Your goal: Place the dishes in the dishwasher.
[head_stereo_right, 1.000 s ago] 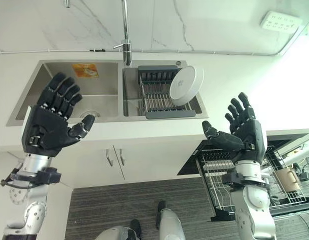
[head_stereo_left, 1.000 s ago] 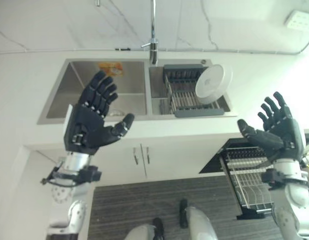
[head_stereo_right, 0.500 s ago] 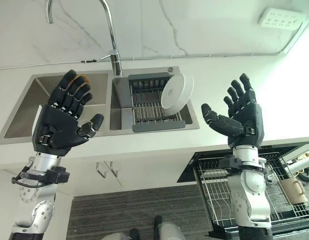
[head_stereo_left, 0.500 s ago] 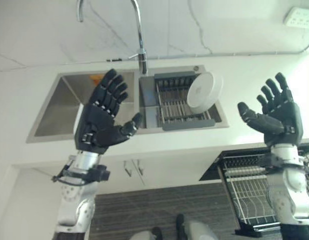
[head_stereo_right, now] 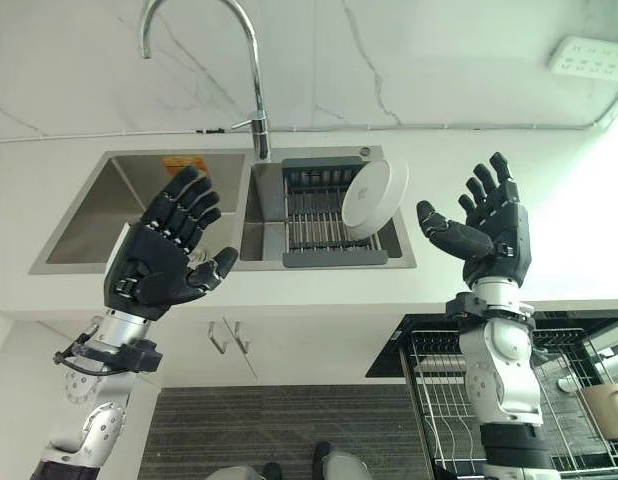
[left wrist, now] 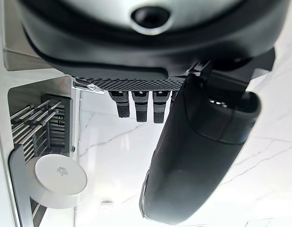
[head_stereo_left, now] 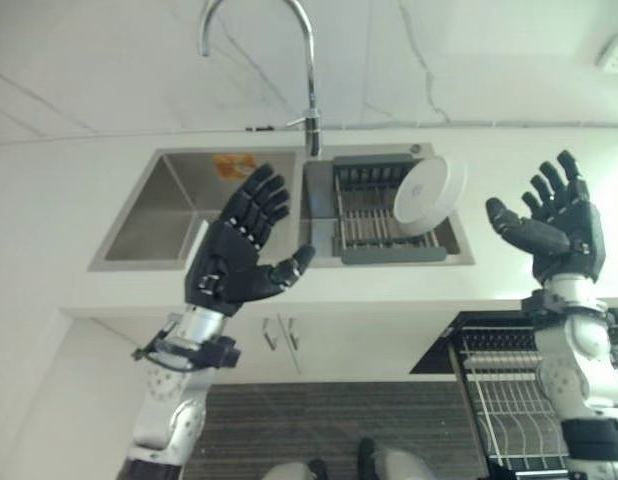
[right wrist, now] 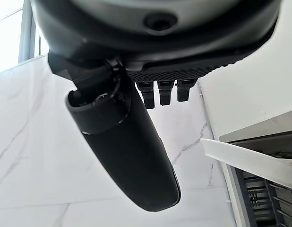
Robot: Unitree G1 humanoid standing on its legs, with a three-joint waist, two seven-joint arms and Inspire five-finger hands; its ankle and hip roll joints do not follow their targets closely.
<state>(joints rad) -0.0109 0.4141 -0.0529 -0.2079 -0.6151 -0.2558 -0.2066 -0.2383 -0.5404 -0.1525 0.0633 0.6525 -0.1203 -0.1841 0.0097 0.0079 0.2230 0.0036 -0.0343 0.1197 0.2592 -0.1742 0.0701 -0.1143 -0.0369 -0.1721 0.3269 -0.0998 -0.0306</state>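
Hovering above the counter edge, the dark left hand (head_stereo_left: 234, 262) and dark right hand (head_stereo_right: 492, 232) hold fingers spread and straight, palms facing each other, gripping nothing; probably a ready pose ahead of a reach. Round white plate (head_stereo_right: 374, 195) leans tilted on edge in the grey slatted drying rack (head_stereo_right: 315, 218), which sits in the right basin of the stainless steel double sink (head_stereo_left: 179, 200); propped to drain, likely. Open wire dishwasher rack (head_stereo_right: 444, 390) is below right, well apart from the plate. White countertop (head_stereo_left: 49, 200), marble-veined wall (head_stereo_left: 109, 70), chrome gooseneck faucet (head_stereo_left: 309, 100), striped dark floor (head_stereo_right: 289, 435).
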